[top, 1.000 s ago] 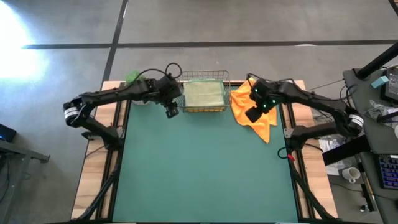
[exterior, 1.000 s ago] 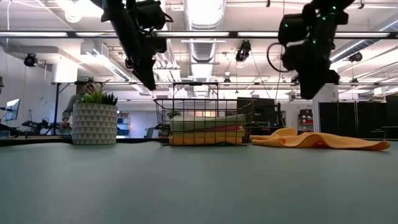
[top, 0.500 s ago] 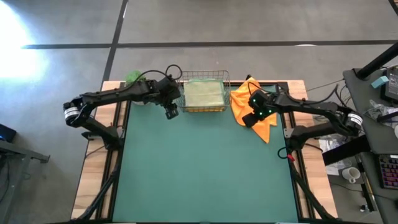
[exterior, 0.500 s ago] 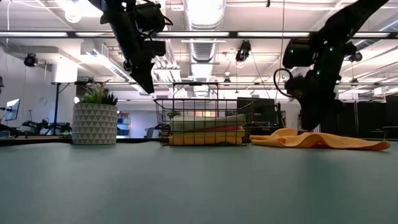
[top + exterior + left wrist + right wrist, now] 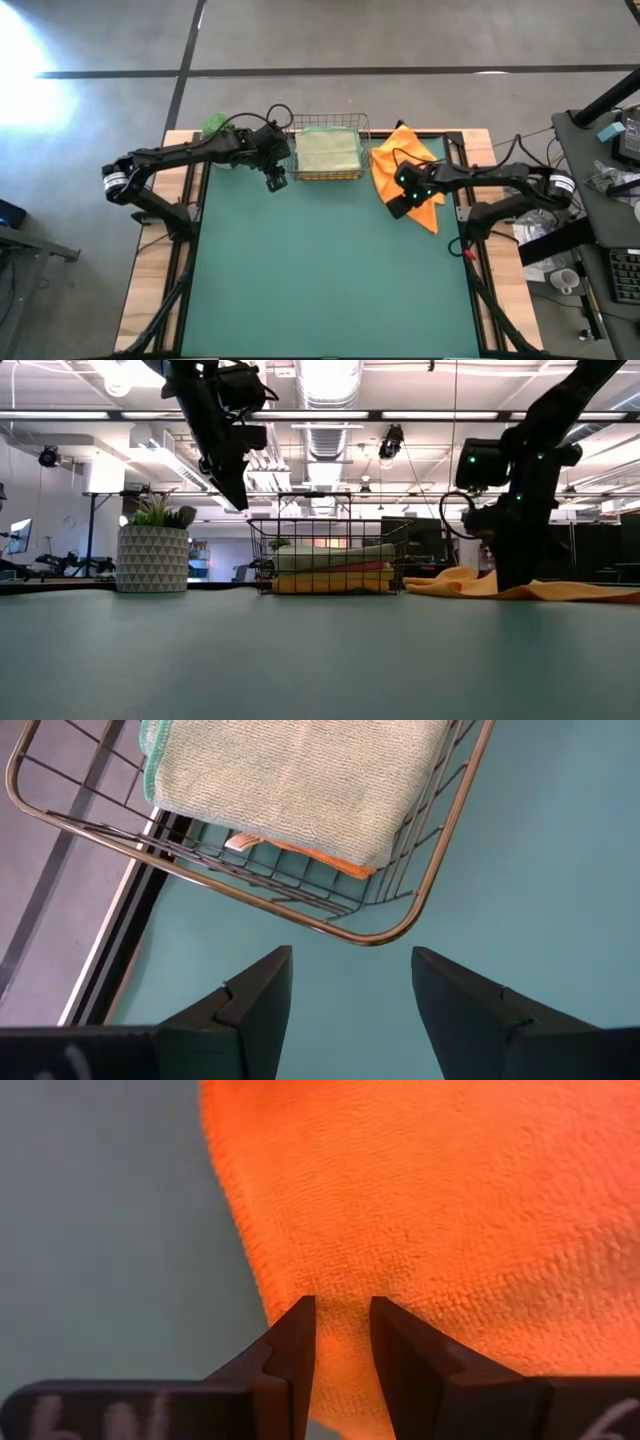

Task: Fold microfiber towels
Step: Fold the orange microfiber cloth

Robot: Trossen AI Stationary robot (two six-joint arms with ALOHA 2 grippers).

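Orange towel (image 5: 392, 162): loose, unfolded, crumpled with soft waves, lies flat-ish on green mat at far right, just right of basket. One corner points to far edge, another trails toward near-right. Fabric w/ fine looped texture, edge curved, seen close in right wrist view (image 5: 420, 1200).

Folded towels stacked in basket, far centre: pale sage green towel (image 5: 327, 152) on top, folded neat, rectangle shape, teal-ish hem at one side. Under it pink layer (image 5: 335, 566), thin, then orange-yellow layer (image 5: 330, 584) at bottom; exact nr of layers cannot tell.
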